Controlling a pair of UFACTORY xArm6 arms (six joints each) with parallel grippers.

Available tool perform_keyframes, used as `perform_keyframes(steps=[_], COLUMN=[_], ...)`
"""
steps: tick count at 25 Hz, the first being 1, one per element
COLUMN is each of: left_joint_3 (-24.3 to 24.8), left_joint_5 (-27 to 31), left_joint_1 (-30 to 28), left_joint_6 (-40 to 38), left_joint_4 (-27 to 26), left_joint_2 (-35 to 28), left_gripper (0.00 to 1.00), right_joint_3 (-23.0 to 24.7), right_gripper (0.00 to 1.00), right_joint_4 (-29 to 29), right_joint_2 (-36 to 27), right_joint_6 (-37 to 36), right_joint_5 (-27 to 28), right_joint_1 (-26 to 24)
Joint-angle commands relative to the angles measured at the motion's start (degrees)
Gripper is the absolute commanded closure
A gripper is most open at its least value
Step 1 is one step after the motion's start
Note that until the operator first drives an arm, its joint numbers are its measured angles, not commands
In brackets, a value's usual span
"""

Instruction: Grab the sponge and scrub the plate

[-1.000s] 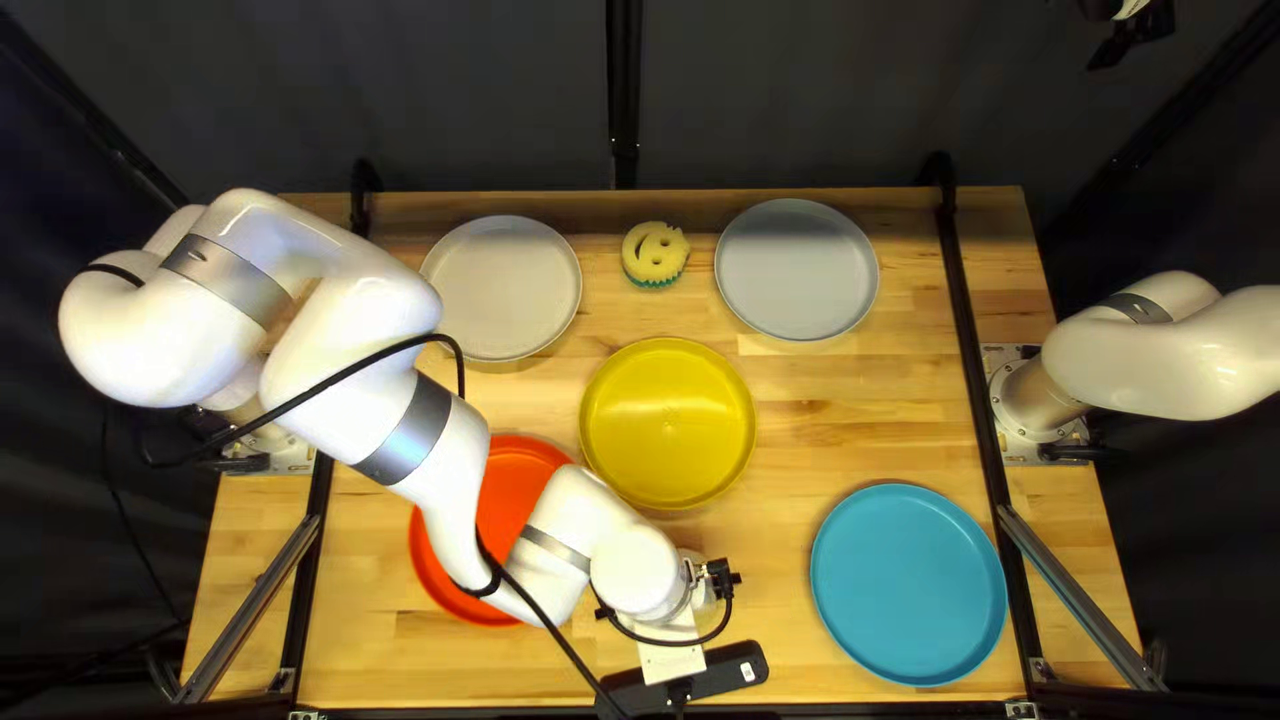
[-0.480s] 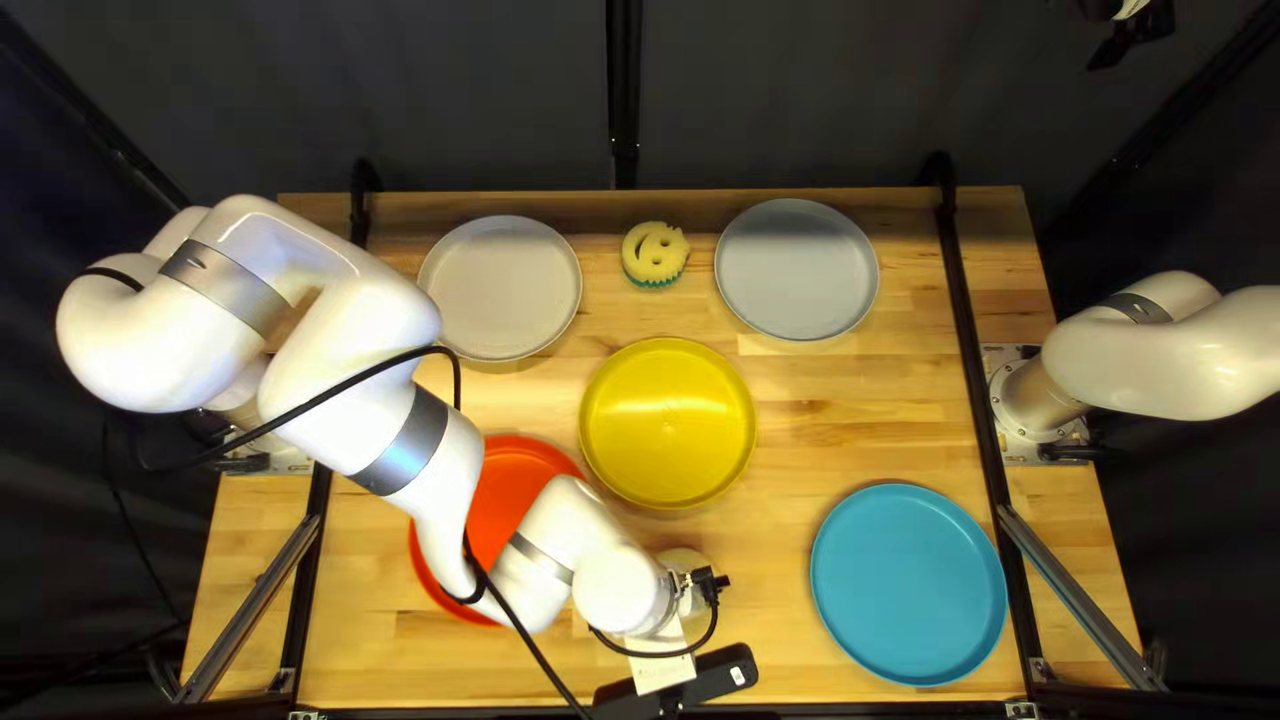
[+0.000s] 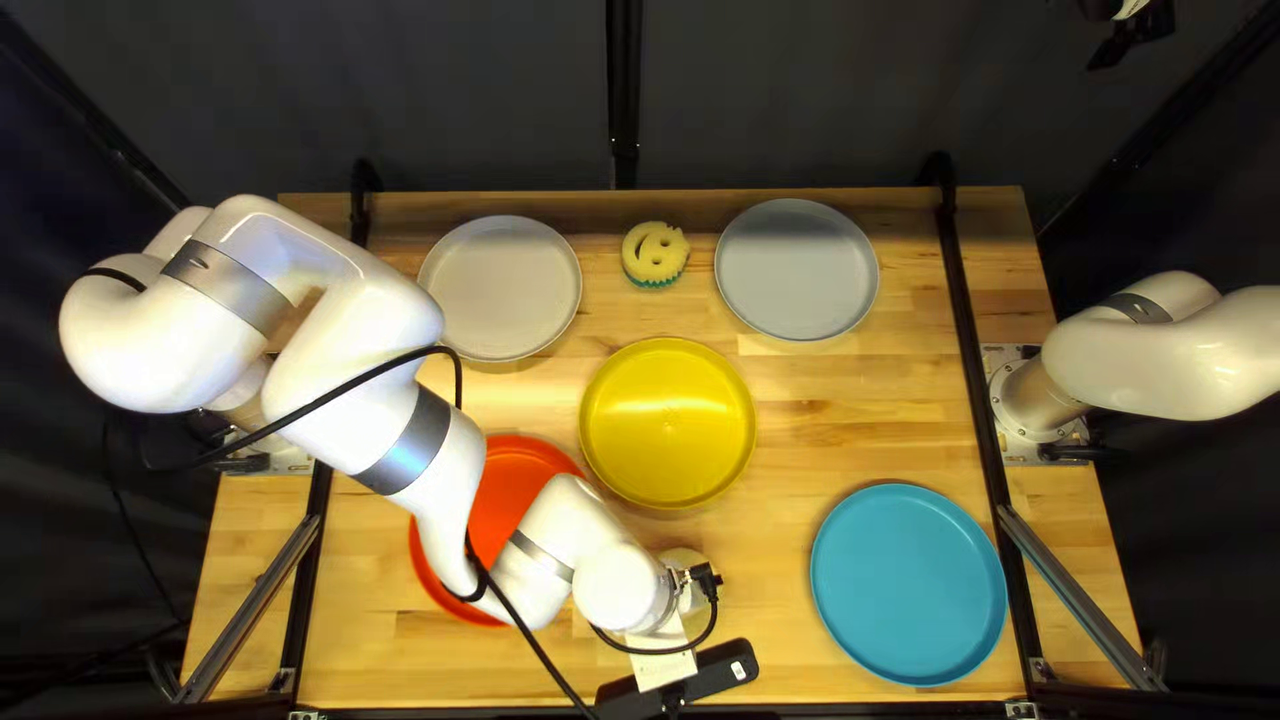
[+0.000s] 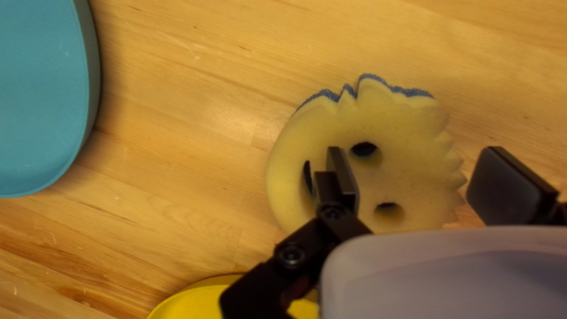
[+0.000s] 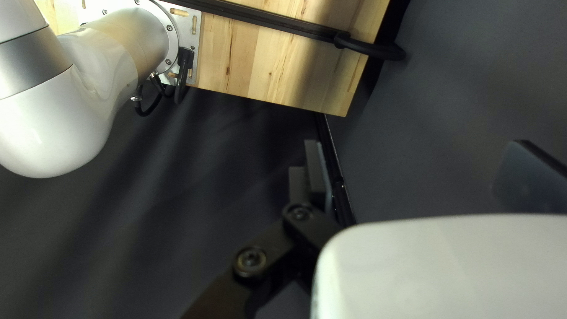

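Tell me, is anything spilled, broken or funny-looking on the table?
Nothing looks spilled or broken. One odd thing: the left gripper sits off-center over the near sponge, one finger over its face, the other past its spiky edge.

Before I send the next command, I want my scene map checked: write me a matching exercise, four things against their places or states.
1. Orange plate
2. Far sponge
3. Blue plate
4. Left end effector

A. Between the white plate and the gray plate
B. Closing, over the near sponge
C. Partly hidden by the left arm
D. Toward the table's near right corner

Pairs: 1-C, 2-A, 3-D, 4-B
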Motion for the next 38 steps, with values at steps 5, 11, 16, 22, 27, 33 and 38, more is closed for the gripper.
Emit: perform_keyframes(steps=[5, 11, 16, 22, 27, 33, 38], left_joint_3=[2.0, 3.9, 4.8, 12.3, 20.0, 28.2, 34.1], left_joint_5=[-0.4, 2.3, 5.4, 6.4, 6.3, 4.4, 0.7], left_joint_1=[-0.8, -0.5, -0.4, -0.4, -0.5, -1.2, -1.1], left_joint_6=[-6.4, -4.7, -0.7, 6.6, 12.8, 16.8, 21.9], left_joint_4=[3.9, 1.8, -1.7, -7.1, -10.0, -12.4, -16.0], left_joint_2=[-1.6, -5.6, -8.4, -15.7, -23.6, -30.7, -33.2], left_gripper=[1.0, 1.0, 1.0, 1.0, 1.0, 1.0, 1.0], right_joint_3=[0.0, 0.0, 0.0, 0.0, 0.0, 0.0, 0.0], right_gripper=[0.0, 0.0, 0.0, 0.0, 0.0, 0.0, 0.0], right_joint_4=[0.0, 0.0, 0.0, 0.0, 0.0, 0.0, 0.0], right_joint_2=[0.0, 0.0, 0.0, 0.0, 0.0, 0.0, 0.0], right_joint_6=[0.0, 0.0, 0.0, 0.0, 0.0, 0.0, 0.0], right_joint_5=[0.0, 0.0, 0.0, 0.0, 0.0, 0.0, 0.0], right_joint_1=[0.0, 0.0, 0.0, 0.0, 0.0, 0.0, 0.0])
